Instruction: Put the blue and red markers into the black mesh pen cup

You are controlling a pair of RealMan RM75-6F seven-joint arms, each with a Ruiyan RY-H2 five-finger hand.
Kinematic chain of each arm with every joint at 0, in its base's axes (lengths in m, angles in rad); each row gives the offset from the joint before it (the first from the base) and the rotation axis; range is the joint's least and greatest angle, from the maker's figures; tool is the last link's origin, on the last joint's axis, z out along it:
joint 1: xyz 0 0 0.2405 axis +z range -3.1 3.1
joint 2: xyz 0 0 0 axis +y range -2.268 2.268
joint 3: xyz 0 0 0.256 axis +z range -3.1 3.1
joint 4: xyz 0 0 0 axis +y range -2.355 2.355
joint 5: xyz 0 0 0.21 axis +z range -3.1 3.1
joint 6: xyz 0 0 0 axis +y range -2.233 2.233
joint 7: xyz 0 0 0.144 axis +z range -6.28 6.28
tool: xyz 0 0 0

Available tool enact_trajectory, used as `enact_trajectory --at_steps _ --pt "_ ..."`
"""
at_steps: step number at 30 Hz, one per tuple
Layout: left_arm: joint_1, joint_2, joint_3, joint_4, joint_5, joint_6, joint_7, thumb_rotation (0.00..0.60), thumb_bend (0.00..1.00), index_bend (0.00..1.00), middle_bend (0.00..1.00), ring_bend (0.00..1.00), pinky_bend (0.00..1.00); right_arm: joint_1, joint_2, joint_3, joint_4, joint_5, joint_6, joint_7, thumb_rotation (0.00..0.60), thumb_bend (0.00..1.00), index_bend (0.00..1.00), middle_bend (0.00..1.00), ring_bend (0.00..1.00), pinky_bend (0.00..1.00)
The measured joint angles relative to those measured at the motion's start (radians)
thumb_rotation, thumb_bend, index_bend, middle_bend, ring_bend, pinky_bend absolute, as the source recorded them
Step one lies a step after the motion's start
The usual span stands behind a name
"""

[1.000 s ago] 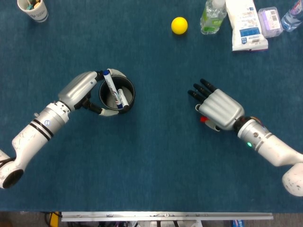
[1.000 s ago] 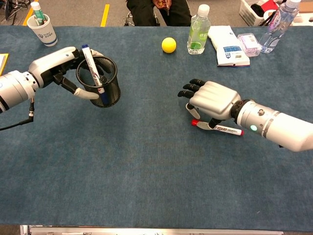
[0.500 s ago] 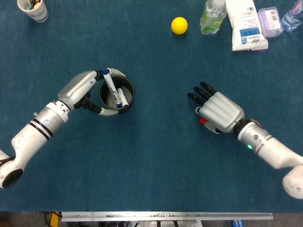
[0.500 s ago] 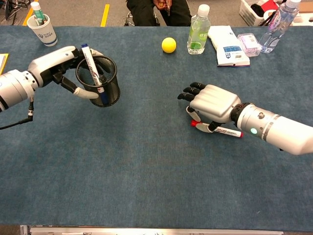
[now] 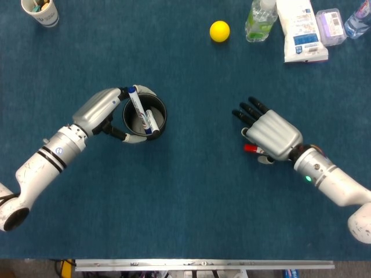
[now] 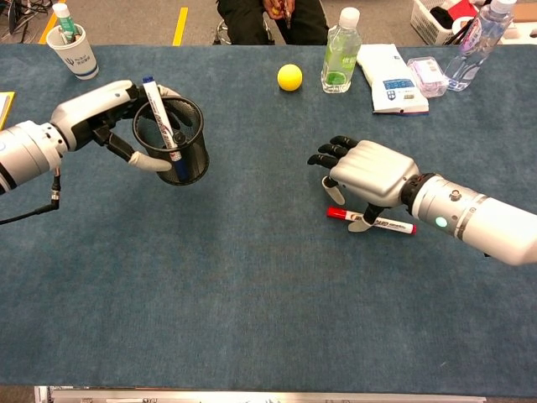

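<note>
Blue marker w/ white barrel already stands tilted inside the black mesh pen cup, left of centre in chest view. Left robot hand wraps the cup from its left side, fingers curled round the wall, prob. to steady it for the next drop. Red-capped white marker lies flat on the blue cloth desk, right of centre. Right robot hand hovers over it, fingers spread, thumb touching the barrel, not clamped yet, so approx. half done. Yellow ball, green bottle, white packet sit along the top edge, well apart from the path to the cup.
</note>
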Motion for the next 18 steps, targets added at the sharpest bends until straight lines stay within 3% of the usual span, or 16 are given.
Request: enact_trajectory --at_steps 18 --pt "0.005 0.003 -0.001 0.002 -0.002 0.009 -0.004 0.600 0.15 0.31 0.33 0.29 0.25 0.020 -0.006 -0.006 -0.002 0.031 -0.049 -0.028 0.600 0.25 0.55 0.11 0.00 0.01"
